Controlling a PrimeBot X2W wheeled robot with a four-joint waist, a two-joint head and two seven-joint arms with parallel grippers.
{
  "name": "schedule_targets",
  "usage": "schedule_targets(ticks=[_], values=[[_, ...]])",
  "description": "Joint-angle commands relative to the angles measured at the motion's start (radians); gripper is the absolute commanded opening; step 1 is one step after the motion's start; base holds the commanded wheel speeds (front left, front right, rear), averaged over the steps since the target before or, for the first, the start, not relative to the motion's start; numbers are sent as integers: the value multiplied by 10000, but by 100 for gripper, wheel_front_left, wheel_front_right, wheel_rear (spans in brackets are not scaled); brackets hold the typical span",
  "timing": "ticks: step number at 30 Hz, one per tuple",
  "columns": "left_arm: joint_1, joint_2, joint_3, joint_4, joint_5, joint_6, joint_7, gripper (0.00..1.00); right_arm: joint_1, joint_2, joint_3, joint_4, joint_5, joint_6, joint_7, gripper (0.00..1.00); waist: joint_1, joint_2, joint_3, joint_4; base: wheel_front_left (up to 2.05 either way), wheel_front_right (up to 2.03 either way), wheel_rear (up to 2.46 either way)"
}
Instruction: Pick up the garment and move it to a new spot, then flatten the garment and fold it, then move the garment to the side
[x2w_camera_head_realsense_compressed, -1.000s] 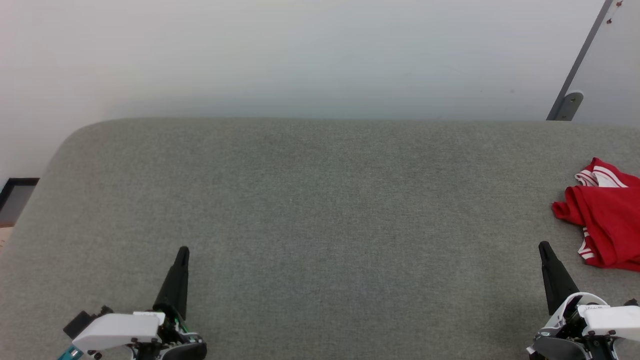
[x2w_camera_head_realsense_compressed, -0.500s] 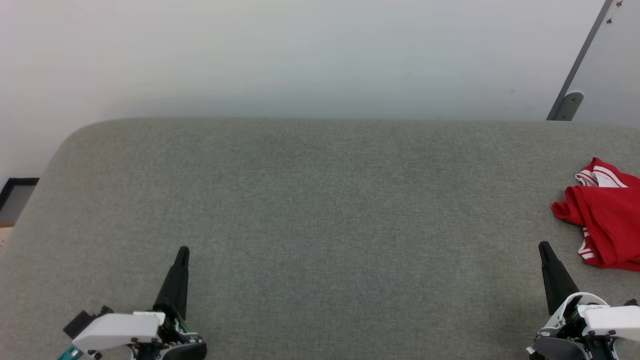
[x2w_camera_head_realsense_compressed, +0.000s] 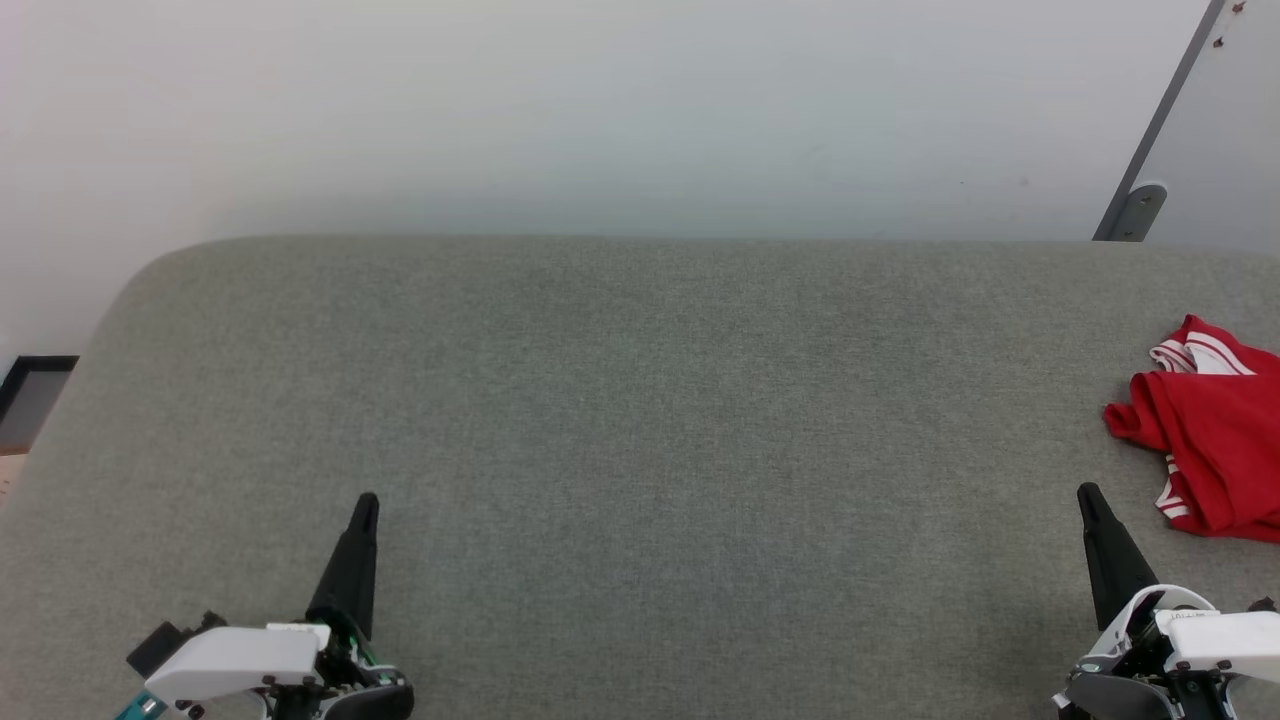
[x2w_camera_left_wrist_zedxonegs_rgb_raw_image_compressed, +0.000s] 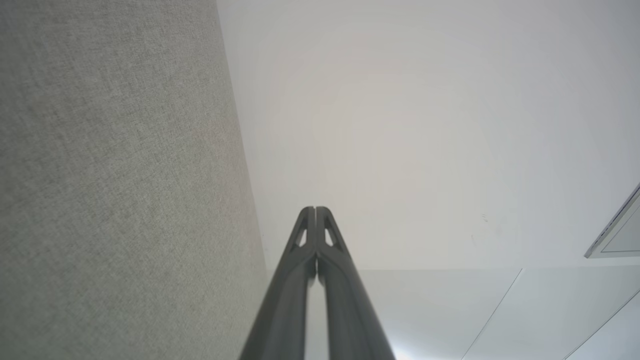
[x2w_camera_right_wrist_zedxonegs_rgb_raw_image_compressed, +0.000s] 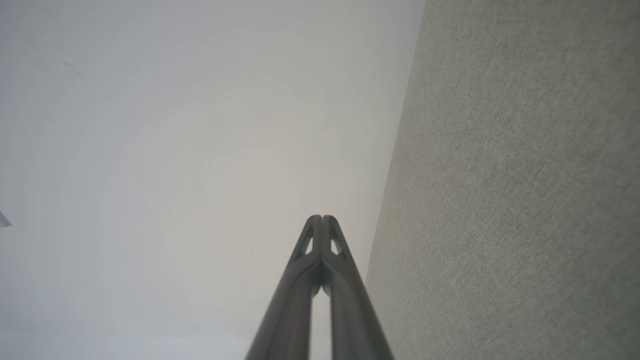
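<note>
A crumpled red cloth (x2w_camera_head_realsense_compressed: 1210, 440) with red-and-white striped trim lies at the right edge of the grey padded surface (x2w_camera_head_realsense_compressed: 640, 420), partly cut off by the head view. No lettering shows on it, so I cannot tell whether it is the garment. My right gripper (x2w_camera_head_realsense_compressed: 1086, 490) stands shut just left of and nearer than the cloth, apart from it. At the lower left, my left gripper (x2w_camera_head_realsense_compressed: 366, 500) is shut and holds nothing. The left wrist view shows the left gripper (x2w_camera_left_wrist_zedxonegs_rgb_raw_image_compressed: 315, 208) with its fingers pressed together. So does the right wrist view for the right gripper (x2w_camera_right_wrist_zedxonegs_rgb_raw_image_compressed: 322, 216).
A pale wall (x2w_camera_head_realsense_compressed: 600, 110) runs behind the padded surface, whose far left corner is rounded. A grey slanted bar with a bracket (x2w_camera_head_realsense_compressed: 1135, 205) stands at the back right. A dark frame (x2w_camera_head_realsense_compressed: 30, 385) shows beyond the left edge.
</note>
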Motion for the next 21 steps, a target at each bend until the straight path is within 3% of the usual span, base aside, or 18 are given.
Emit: schedule_targets(ticks=[1, 21], values=[[-94, 4, 18, 8, -32, -32, 15, 0, -28, 2, 1, 0, 40, -14, 19, 0, 0, 0, 0, 0, 0, 0, 0], [-94, 4, 13, 6, -33, -32, 13, 0, -28, 2, 2, 0, 41, -14, 19, 0, 0, 0, 0, 0, 0, 0, 0]])
